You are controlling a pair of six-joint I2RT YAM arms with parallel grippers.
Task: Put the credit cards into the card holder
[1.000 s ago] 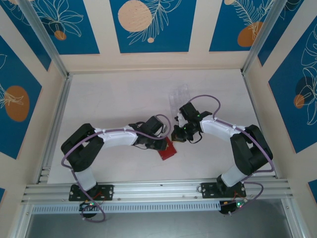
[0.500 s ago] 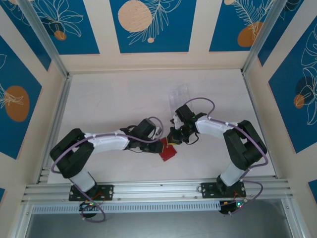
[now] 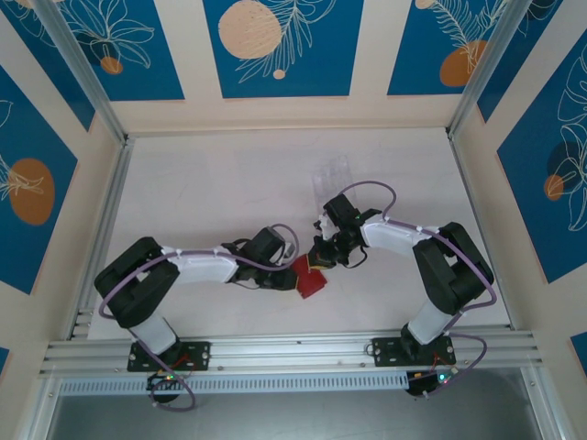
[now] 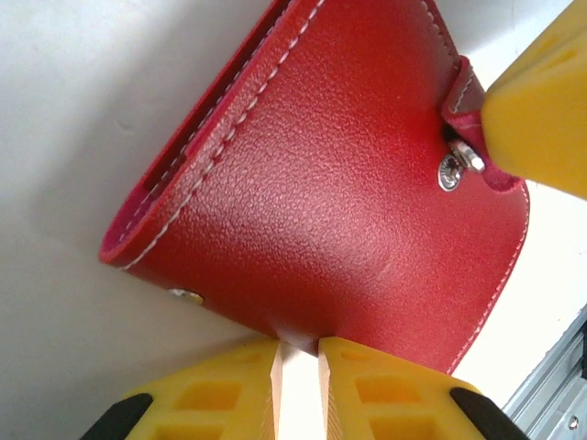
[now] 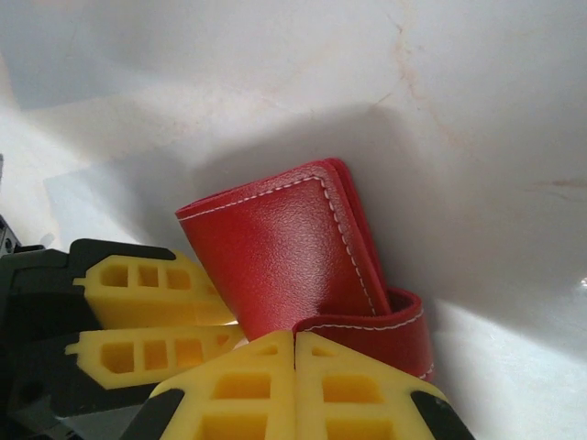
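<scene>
Two arms of mine stretch over the white table (image 3: pixel 211 183), bent toward each other so that they meet a little near of its middle. Beyond them, on the far side, lies a clear plastic tray (image 3: pixel 332 174), well apart from both pincers. Between the pincers sits the card holder (image 3: pixel 312 282), a red grained wallet with pale stitching. It rests on the table folded over, its cover bulging upward rather than lying flat. It lies just right of my left pincer (image 4: pixel 298 353) and just near of my right pincer (image 5: pixel 295 344).

My left pincer points at it from the left. Its yellow fingers (image 4: pixel 252 362) stand nearly together with a slim gap between them, and the wallet's rounded edge meets their tips right at that gap. I cannot tell whether that edge is pinched or merely touched.

My right pincer points in from the far right. Its fingers are pressed together with no gap at all, so it is closed. The wallet's snap tab (image 5: pixel 367 325) curls across just in front of those tips, touching them. Seen from my left wrist, one yellow finger presses against the tab beside its metal stud (image 4: pixel 449 170). I cannot tell whether any leather is caught in the seam. A second small stud (image 4: pixel 186 295) shows at the cover's opposite edge, against the table.
</scene>
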